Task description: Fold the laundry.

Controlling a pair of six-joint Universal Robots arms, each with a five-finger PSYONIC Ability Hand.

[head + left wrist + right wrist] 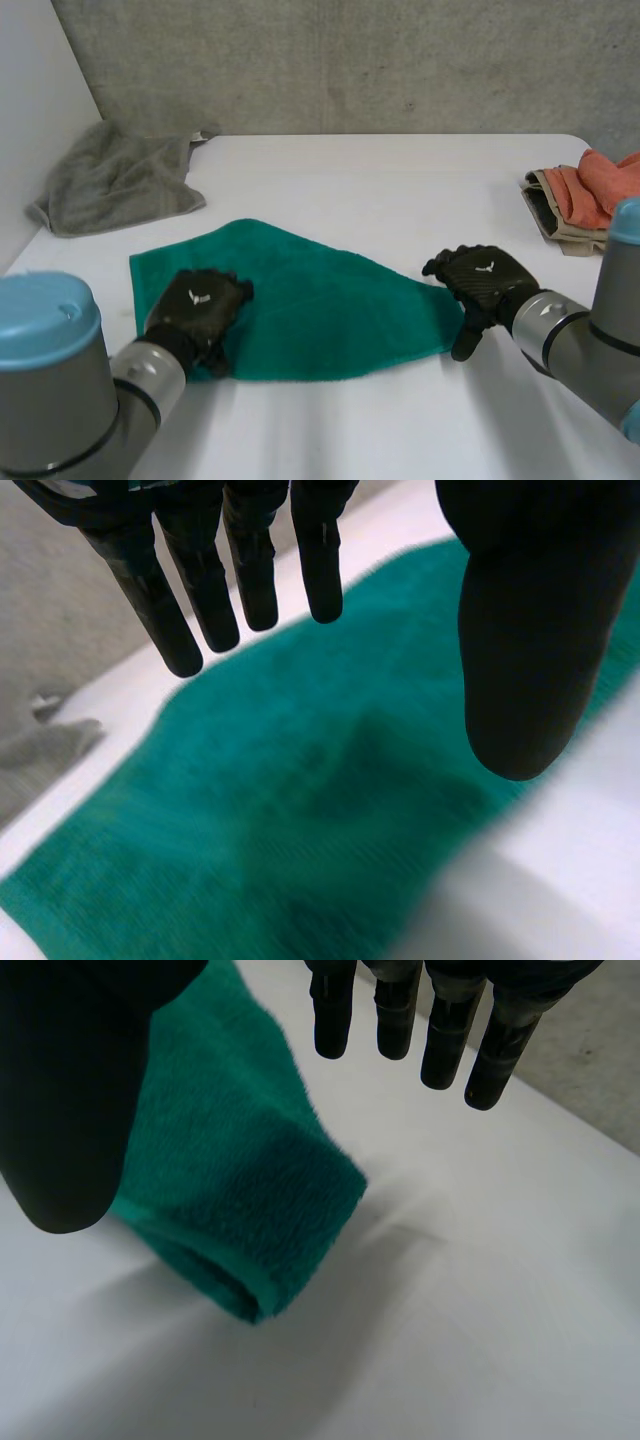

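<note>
Closest in the head view are the two arms, the left arm at the near left and the right arm at the near right, each reaching forward over the white table; between them lies the green towel, spread flat at the near middle of the table, its far edge rising to a blunt peak.

Left hand is over the towel's near-left corner, palm down; in its wrist view the fingers are straight and the thumb stands apart, nothing pinched, so the hand is open, probably placed to steady that end or to take up the corner. Whether it presses the cloth I cannot tell.

Right hand sits at the towel's right corner, just beside the cloth, wrist bent inward toward it; its fingers are straight with the thumb set wide, so it too is open and holds nothing. The corner below its palm shows a doubled edge, so the towel there seems to lie in two layers; I judge one fold made and another wanted, both hands being posted at opposite ends for it.

Far left, a grey cloth lies crumpled; far right, an orange cloth rests on a beige one, well apart from the work, likely other laundry.
</note>
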